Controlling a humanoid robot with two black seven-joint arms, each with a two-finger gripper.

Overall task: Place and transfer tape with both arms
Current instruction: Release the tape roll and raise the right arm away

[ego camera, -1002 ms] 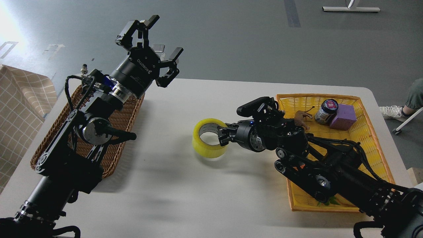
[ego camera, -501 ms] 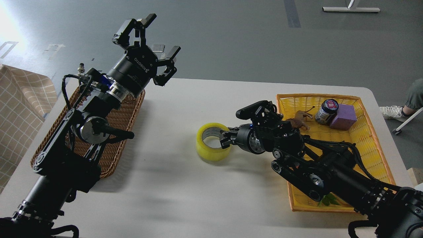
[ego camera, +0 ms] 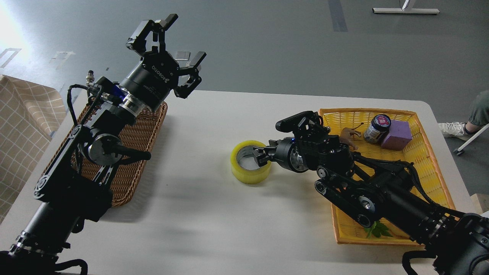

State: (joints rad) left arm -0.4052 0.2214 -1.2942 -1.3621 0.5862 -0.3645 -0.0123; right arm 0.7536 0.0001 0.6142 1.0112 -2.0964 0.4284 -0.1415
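The tape [ego camera: 250,166] is sitting mid-frame on the table [ego camera: 214,214], shifted slightly rightward, right gripper [ego camera: 261,156] clamped on its wall, while the left gripper [ego camera: 170,49], fingers apart, is waiting upper left.

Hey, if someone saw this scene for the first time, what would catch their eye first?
Probably the wide roll of translucent yellow packing tape lying mid-table, with the right gripper reaching into its core. Next, the left gripper, raised high above the brown wicker basket with its jaws spread open, and the bright yellow plastic tray at the right.
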